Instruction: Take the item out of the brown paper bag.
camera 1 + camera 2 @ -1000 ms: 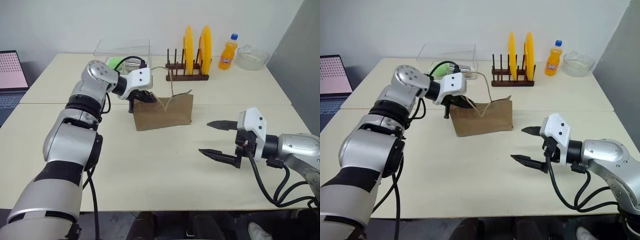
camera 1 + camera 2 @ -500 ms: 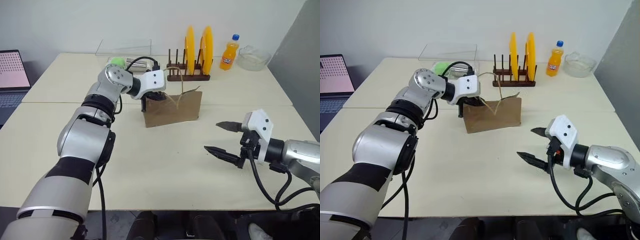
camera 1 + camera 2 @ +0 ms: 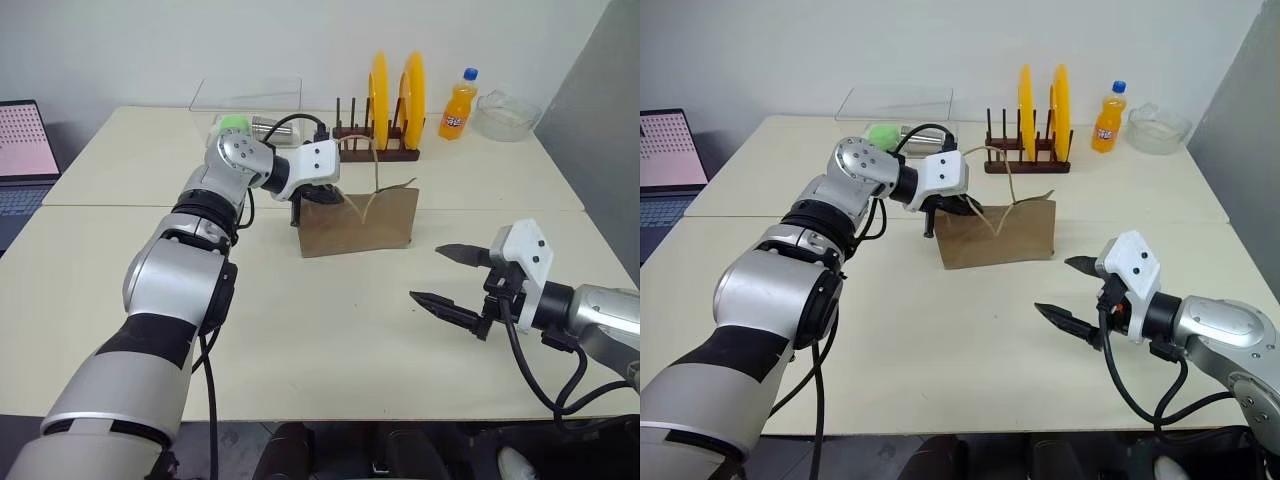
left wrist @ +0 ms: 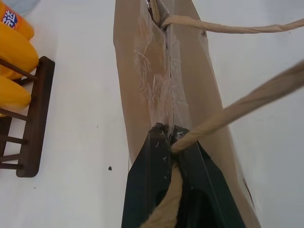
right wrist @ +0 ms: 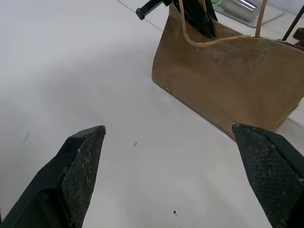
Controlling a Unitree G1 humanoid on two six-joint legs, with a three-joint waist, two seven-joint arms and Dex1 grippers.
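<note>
Left tool (image 4: 172,142): pinched on the paper bag's (image 3: 360,222) left rim and cord handle (image 4: 228,107); hold it steady.
Right tool (image 3: 452,277): fingers wide apart, right of the bag; reach into the mouth gently.

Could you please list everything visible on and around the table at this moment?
brown paper bag: one, brown with tan cord handles, upright at the table's middle.
table: one, cream, spanning the scene.
plate rack: one, dark wood, at the far side behind the bag.
plates: two, yellow, upright in the rack.
soda bottle: one, orange with a blue cap, right of the rack.
glass bowl: one, clear, at the far right corner.
clear container: one, transparent, far side, something green and a metal can in it.
laptop: one, pinkish screen, at the left edge.
left gripper: one, black fingers shut on the bag's left rim.
right gripper: one, black fingers open, above the table right of the bag.
</note>
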